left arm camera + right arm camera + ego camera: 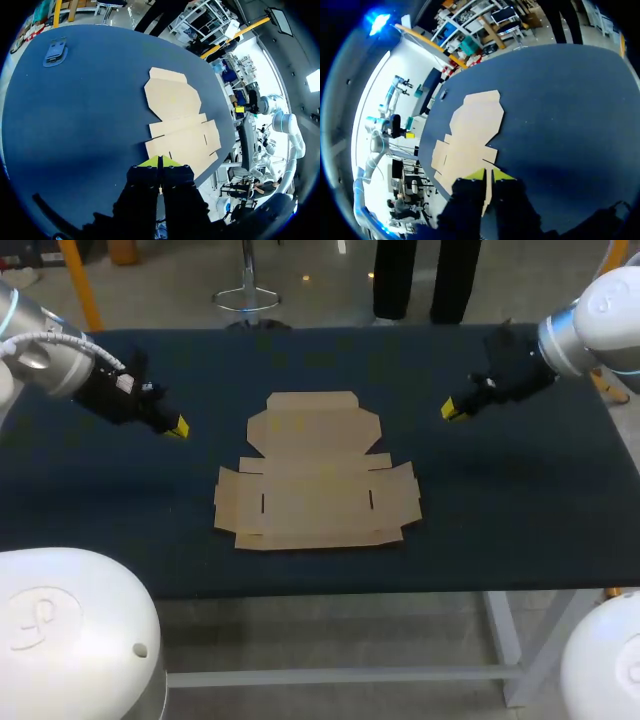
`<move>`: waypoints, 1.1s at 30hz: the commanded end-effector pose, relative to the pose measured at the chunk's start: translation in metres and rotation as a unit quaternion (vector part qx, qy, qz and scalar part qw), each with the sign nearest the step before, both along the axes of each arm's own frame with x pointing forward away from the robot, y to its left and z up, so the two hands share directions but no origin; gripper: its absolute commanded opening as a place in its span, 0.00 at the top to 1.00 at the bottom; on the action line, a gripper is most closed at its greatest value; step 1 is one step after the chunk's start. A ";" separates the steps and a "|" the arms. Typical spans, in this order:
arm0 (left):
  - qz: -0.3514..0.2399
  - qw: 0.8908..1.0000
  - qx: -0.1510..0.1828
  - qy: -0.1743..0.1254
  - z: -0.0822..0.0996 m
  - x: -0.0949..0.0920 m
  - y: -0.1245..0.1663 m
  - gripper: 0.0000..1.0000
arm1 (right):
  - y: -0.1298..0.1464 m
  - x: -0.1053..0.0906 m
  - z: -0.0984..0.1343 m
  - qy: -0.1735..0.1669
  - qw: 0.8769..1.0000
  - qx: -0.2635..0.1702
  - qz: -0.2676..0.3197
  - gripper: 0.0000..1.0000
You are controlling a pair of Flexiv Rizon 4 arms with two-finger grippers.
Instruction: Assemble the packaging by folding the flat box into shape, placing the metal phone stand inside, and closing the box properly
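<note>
Zero steps done, flat box (315, 475) unfolded on the counter (520, 500), metal phone stand (55, 51) well apart by a corner, left end effector (177, 427) and right end effector (452, 411) both pinched closed and empty, folding, filling, closing all left to do.

A flat box (315, 475) of plain brown cardboard, matt and smooth, with creased fold lines. The table (520, 500) has a dark navy covering that looks like matt cloth, without shine. The phone stand (55, 51) has a dull grey metallic sheen. The left gripper (177, 427) and right gripper (452, 411) have matt black bodies and bright yellow, plastic-looking tips. The left arm (40, 350) and right arm (600, 320) wear smooth, glossy pale shells.
</note>
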State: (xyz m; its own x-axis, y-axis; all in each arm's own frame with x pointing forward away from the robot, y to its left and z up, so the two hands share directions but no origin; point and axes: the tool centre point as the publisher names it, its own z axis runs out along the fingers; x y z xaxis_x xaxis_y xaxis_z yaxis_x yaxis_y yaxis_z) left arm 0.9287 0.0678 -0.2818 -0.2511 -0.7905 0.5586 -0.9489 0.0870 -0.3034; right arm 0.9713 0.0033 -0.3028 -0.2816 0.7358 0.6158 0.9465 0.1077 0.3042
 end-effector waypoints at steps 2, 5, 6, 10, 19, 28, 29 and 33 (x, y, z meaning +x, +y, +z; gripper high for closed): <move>0.012 1.000 -0.009 -0.012 -0.010 -0.008 0.003 1.00 | 0.004 -0.005 -0.006 0.025 0.999 0.003 -0.022 1.00; 0.006 1.000 -0.012 -0.008 -0.015 -0.005 0.001 1.00 | 0.006 -0.008 -0.012 0.035 0.999 0.007 -0.025 1.00; 0.006 1.000 -0.013 -0.008 -0.016 -0.004 0.000 1.00 | 0.006 -0.008 -0.014 0.039 0.999 0.009 -0.026 1.00; 0.002 1.000 -0.014 -0.006 -0.019 -0.002 -0.005 1.00 | 0.007 -0.009 -0.018 0.057 0.998 0.019 -0.031 1.00; -0.003 1.000 -0.019 0.008 -0.020 0.000 -0.006 1.00 | 0.008 -0.006 -0.021 0.077 0.996 0.027 -0.035 1.00; -0.015 1.000 -0.011 0.005 -0.024 0.004 -0.009 1.00 | 0.015 0.000 -0.030 0.085 0.996 0.031 -0.021 1.00; -0.014 1.000 -0.011 0.004 -0.027 0.008 -0.011 1.00 | 0.019 0.002 -0.034 0.087 0.995 0.030 -0.025 1.00; -0.038 0.999 -0.014 0.013 -0.035 0.020 -0.019 1.00 | 0.026 0.003 -0.040 0.091 0.995 0.036 -0.020 1.00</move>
